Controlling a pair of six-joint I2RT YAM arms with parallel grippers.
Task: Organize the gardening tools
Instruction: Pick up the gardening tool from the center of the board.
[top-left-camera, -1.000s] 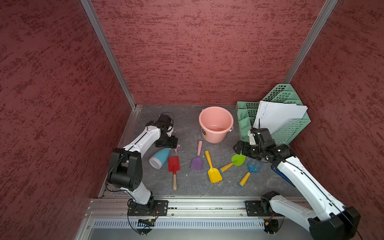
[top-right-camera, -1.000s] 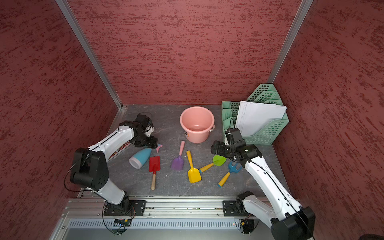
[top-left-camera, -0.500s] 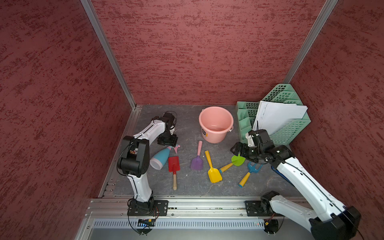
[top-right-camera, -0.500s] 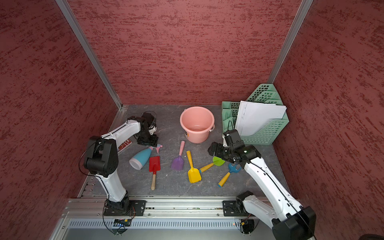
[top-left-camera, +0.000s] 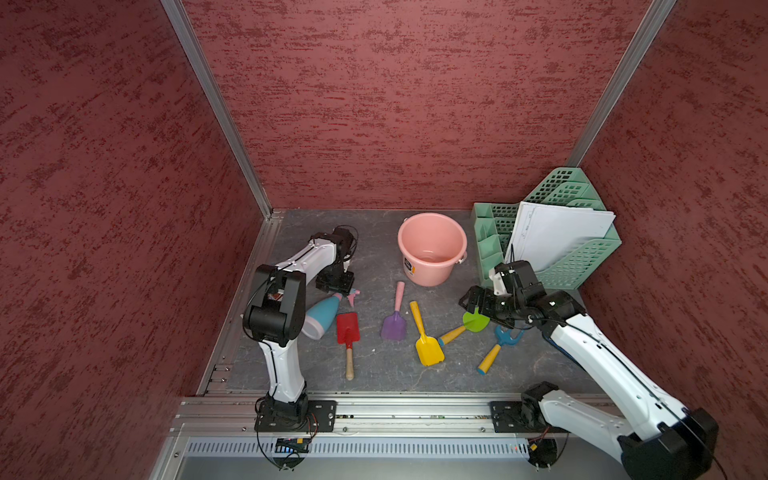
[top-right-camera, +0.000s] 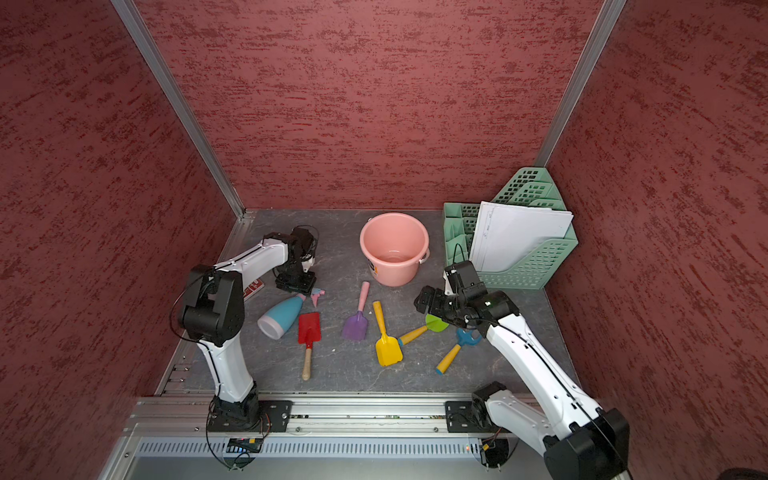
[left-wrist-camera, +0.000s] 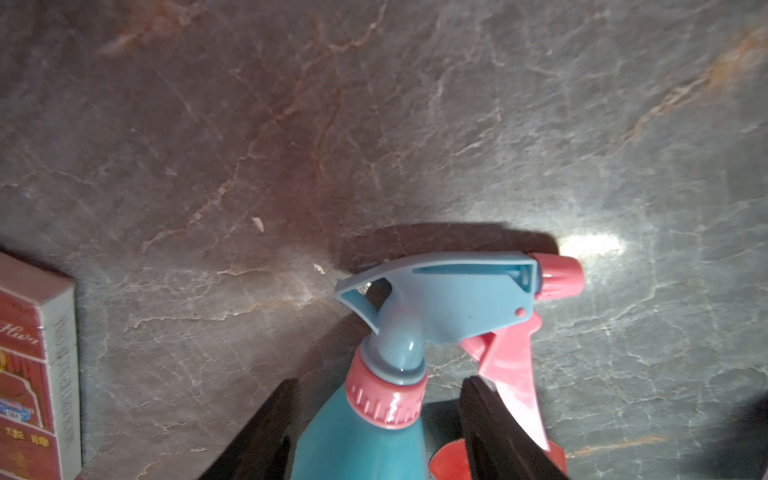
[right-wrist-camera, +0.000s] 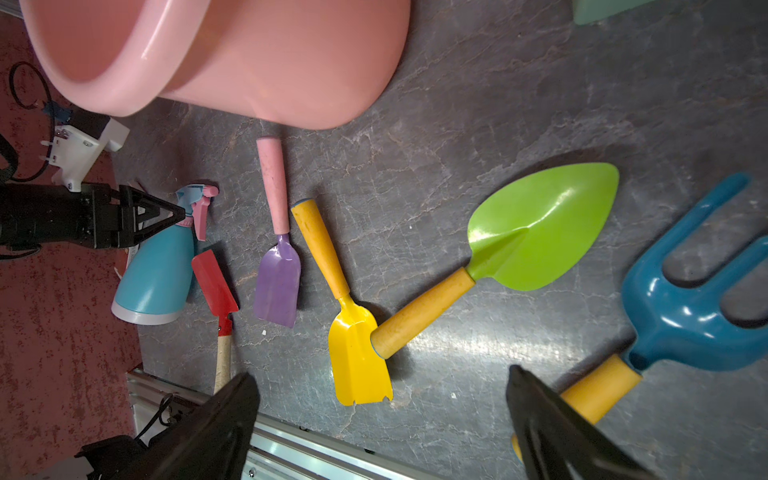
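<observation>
**Step in hand (my judgement):** pick-up of the spray bottle (top-left-camera: 322, 316). No tool was in the pink bucket (top-left-camera: 432, 272) yet, and I took the bucket to be the destination.

**Left side.** The bottle lay on its side on the table (top-left-camera: 374, 249) near the left edge, with its base toward the front and its nozzle toward the back wall. A red printed packet (left-wrist-camera: 29, 374) lay near it. My left gripper (left-wrist-camera: 380, 382) stood low over the bottle's neck with its jaws apart, one finger (left-wrist-camera: 266, 428) on each side of the pink collar. A gap showed on both sides, so nothing was clamped.

**Centre.** The red spade (top-left-camera: 347, 328) lay just beside the bottle. Next came the purple scoop (top-left-camera: 394, 326) and the yellow shovel (top-left-camera: 430, 353), both flat on the table in front of the bucket. The handle end of the green trowel (top-left-camera: 473, 322) rested on the shovel's blade.

**Right side.** My right gripper (right-wrist-camera: 382, 374) hovered above the trowel's blade, jaws wide apart and empty. The blue claw (top-left-camera: 505, 338) lay just beside the trowel, and the mint rack (top-left-camera: 582, 262) stood behind.

**Next move (my judgement):**
1. Close the left jaws on the neck.
2. Keep the finger beside the pink trigger clear of it.
3. Expect the broad base to sag on lifting.
4. Carry the bottle across to the bucket.
</observation>
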